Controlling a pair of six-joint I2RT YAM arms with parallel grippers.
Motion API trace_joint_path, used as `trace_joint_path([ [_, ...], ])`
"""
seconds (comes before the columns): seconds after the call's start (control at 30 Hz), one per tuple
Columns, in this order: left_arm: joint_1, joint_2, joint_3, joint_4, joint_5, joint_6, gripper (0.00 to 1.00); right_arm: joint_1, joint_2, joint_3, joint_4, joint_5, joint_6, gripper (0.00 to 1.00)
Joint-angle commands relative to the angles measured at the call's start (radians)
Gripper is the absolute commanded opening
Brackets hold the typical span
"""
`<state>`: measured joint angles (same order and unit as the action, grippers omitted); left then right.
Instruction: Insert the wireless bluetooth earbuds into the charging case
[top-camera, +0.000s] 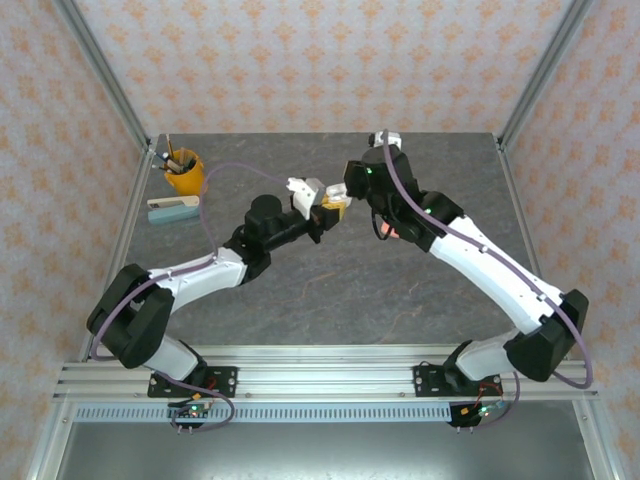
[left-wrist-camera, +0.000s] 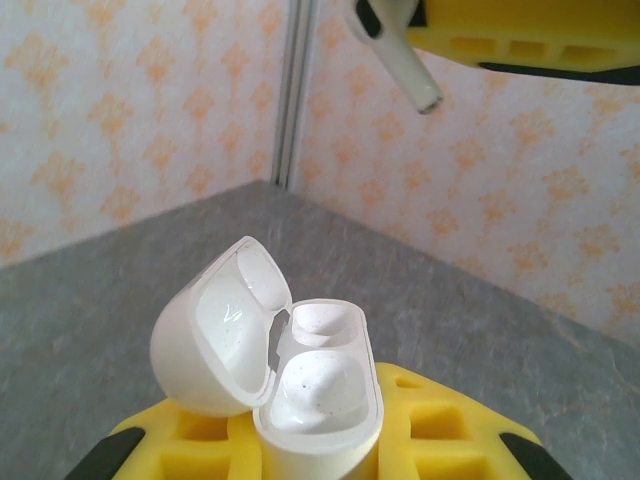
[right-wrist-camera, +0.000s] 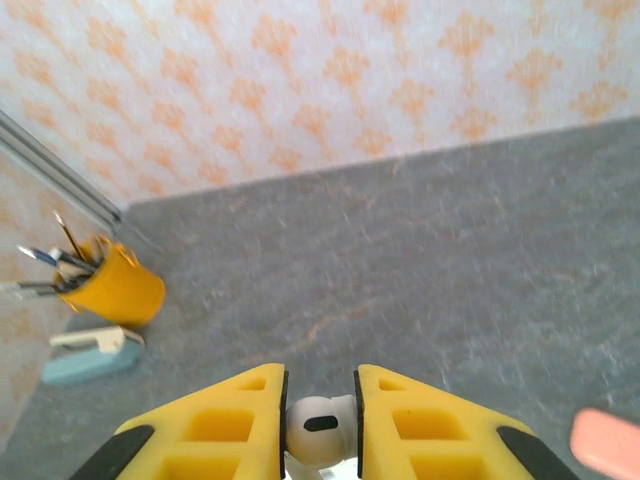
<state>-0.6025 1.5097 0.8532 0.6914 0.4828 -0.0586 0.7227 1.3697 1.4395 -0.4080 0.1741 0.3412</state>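
Gripped by left fingers (left-wrist-camera: 405, 400) at bottom centre: white charging case (left-wrist-camera: 315, 395), lid open. Pinched between right fingers (right-wrist-camera: 385, 415), upper right, well above case: white earbud (left-wrist-camera: 408, 72), stem angled downward.

Yellow pen cup (top-camera: 184, 172); pale blue block (top-camera: 172, 210) just beside it.

Pale walls (top-camera: 320, 60) printed with orange motifs enclose a grey, stone-look table (top-camera: 330, 300). Aluminium posts (top-camera: 101, 68) rise at its far corners.
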Motion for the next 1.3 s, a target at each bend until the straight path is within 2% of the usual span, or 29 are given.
trace_joint_path([
  [0.0,-0.026,0.024,0.071,0.065,-0.046,0.043,0.0,-0.006,-0.059,-0.013,0.117,0.057,-0.03,0.21],
  [0.37,-0.089,0.093,0.23,0.104,-0.254,0.08,0.0,-0.006,-0.141,-0.14,0.361,0.099,-0.03,0.22],
  [0.6,-0.111,0.13,0.288,0.112,-0.331,0.091,0.0,-0.006,-0.164,-0.206,0.472,0.105,-0.027,0.22],
  [0.87,-0.12,0.162,0.33,0.112,-0.332,0.086,0.0,-0.012,-0.162,-0.2,0.467,0.096,-0.016,0.22],
  [1.27,-0.123,0.149,0.334,0.107,-0.33,0.083,0.0,-0.094,-0.159,-0.209,0.459,-0.052,0.129,0.22],
])
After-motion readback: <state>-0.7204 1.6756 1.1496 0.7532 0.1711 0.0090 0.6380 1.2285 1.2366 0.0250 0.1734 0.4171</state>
